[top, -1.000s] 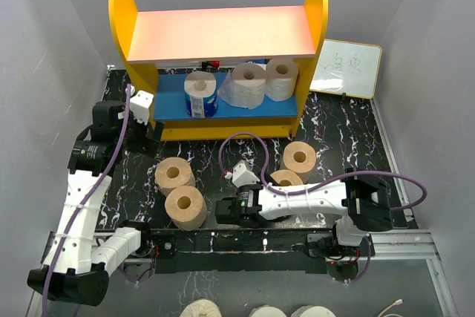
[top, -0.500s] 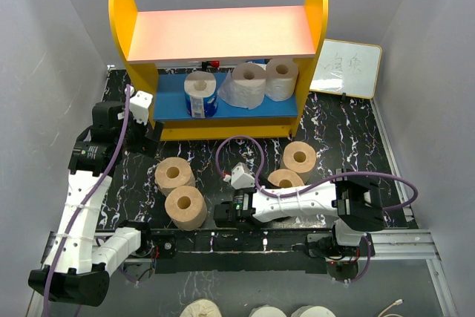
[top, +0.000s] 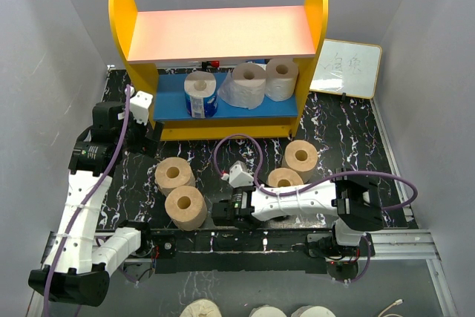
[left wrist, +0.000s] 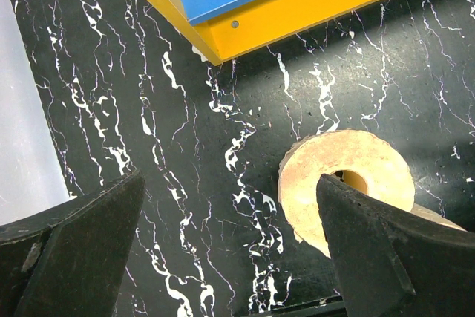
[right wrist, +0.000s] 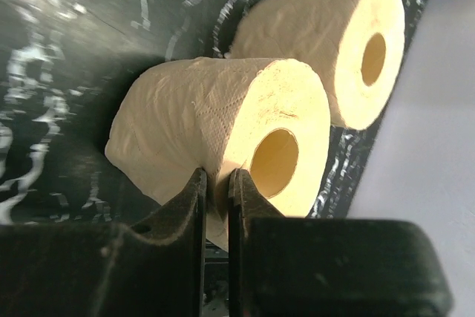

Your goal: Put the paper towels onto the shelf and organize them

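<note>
Roll (right wrist: 223,120): tan, fat, hollow core | left pincer (left wrist: 230,183) wide | right pincer (right wrist: 215,177) closed

The shelf (top: 223,35) is set at the upper centre of the frame, at the back of the table (top: 349,131). Three rolls (top: 247,83) are lined up on its lower board (top: 172,105). The whiteboard (top: 346,68) is propped just right of the shelf. In front of the shelf, a left pair of rolls (top: 174,175) and a right pair of rolls (top: 300,158) are stood, each pair close together.
</note>
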You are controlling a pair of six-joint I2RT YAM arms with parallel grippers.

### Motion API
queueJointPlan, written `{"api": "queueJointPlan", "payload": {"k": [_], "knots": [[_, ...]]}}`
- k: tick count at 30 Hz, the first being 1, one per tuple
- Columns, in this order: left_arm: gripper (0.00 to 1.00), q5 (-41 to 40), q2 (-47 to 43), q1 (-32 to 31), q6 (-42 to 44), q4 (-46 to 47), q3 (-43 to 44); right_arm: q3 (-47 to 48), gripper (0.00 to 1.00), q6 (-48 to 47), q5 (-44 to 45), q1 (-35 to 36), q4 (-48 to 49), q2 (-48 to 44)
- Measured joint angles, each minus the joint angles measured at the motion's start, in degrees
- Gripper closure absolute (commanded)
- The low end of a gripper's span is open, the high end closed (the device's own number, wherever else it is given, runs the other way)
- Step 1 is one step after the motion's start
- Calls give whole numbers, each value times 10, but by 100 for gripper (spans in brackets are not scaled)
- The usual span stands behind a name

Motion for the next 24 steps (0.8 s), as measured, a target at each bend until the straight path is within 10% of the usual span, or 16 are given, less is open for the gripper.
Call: {"api": "queueJointPlan", "payload": {"k": [24], "knots": [[1, -11, -8, 17, 0, 3, -6, 206, 100, -166, 24, 28, 21, 69]]}}
